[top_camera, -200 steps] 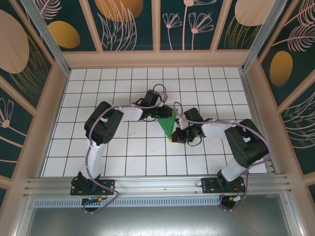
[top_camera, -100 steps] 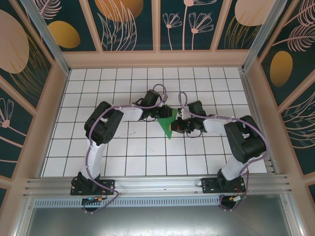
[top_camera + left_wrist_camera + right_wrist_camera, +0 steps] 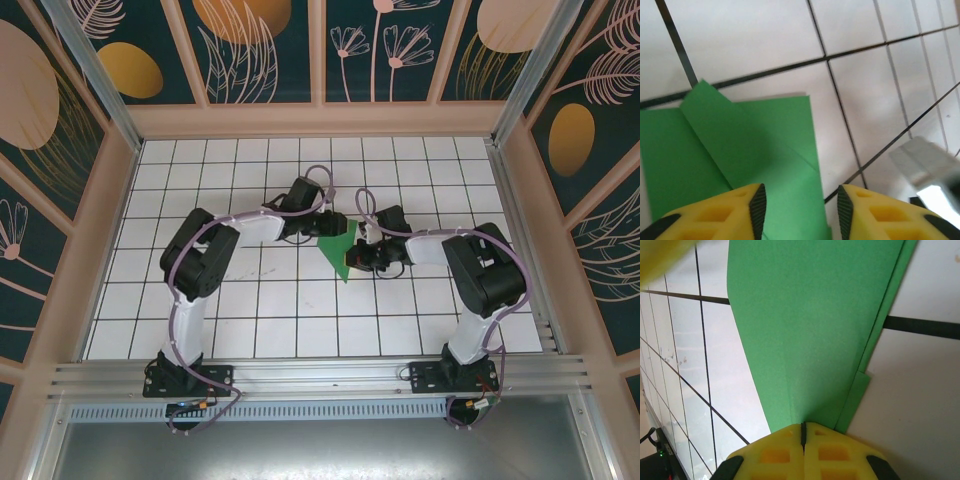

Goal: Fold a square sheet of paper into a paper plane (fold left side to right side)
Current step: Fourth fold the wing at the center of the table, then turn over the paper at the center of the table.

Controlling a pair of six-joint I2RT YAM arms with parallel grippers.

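Observation:
The green sheet of paper (image 3: 338, 257) lies flat on the tiled table, folded into a pointed wedge like a paper plane, its tip toward the near edge. My left gripper (image 3: 322, 229) hovers at the wedge's wide far end. In the left wrist view that gripper (image 3: 800, 200) is open, and the layered paper (image 3: 755, 150) lies below the gap, not gripped. My right gripper (image 3: 359, 259) sits at the wedge's right edge. In the right wrist view it (image 3: 802, 426) is shut, its tips against the paper (image 3: 815, 330) beside a crease.
The white tiled table (image 3: 250, 300) is walled by wooden panels on three sides. An aluminium rail (image 3: 320, 378) runs along the near edge. A blurred grey part of the right arm (image 3: 925, 165) shows close to the left fingers.
My left gripper has opened a little more and lifted off the paper's far edge, and the paper now lies flat. The right gripper slid from the wedge's tip toward its middle.

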